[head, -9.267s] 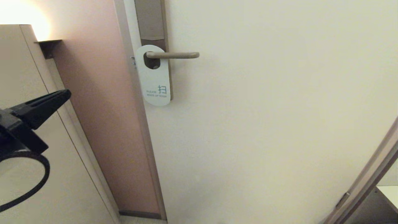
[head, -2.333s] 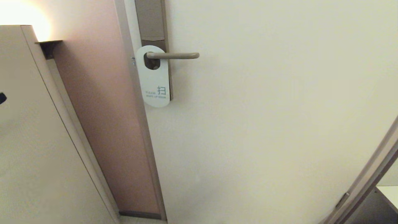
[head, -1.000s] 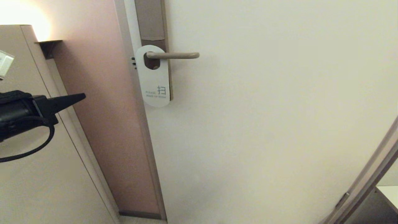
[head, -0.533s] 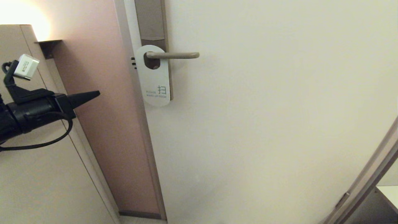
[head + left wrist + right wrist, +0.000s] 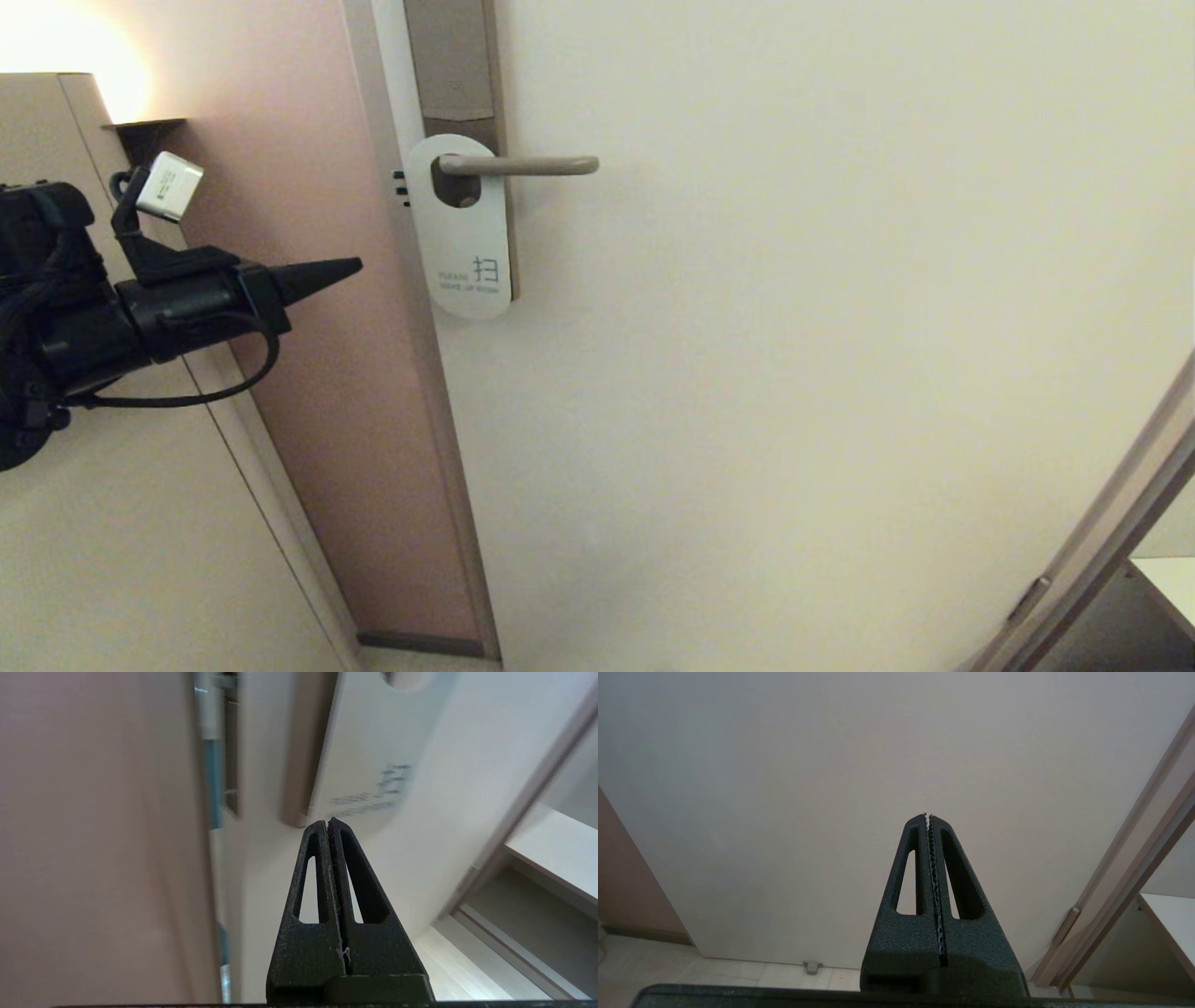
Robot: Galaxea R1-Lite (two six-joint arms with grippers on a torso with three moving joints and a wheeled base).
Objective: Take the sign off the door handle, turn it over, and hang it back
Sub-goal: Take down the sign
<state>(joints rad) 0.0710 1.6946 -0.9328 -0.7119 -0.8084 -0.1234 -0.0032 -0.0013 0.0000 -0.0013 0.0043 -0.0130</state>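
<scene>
White side out, the flat, round-ended plastic sign [image 5: 462, 229] hangs on the slim bronze-grey lever door handle [image 5: 519, 166], the lever passing through the hole near its top and the printed character and small lines of text facing the room near its lower end. It lies flat against the pale cream door [image 5: 794, 327], over the lower part of the tall brown metal backplate [image 5: 453, 61] and close to the door's edge.

On progress, my judgement is that nothing visible counts as done: the sign is not off the handle, not turned, and so not rehung. All three steps of the task remain.

The black left gripper [image 5: 350, 269] is out in front of the pinkish-brown wall panel [image 5: 299, 373], pointing toward the sign's lower half but apart from it, with the door frame [image 5: 420, 373] between them in the head view. Its jaws are pressed together and hold nothing, so they would have to spread before any pinch on the sign's edge. From the left wrist view the closed tips [image 5: 326, 823] aim just under the sign's printed end [image 5: 369, 784]; that view is smeared, so how near they are is hard to say.

The right gripper [image 5: 928, 816] shows only in its own wrist view, parked low facing the bare door, jaws pressed together and empty.
</scene>
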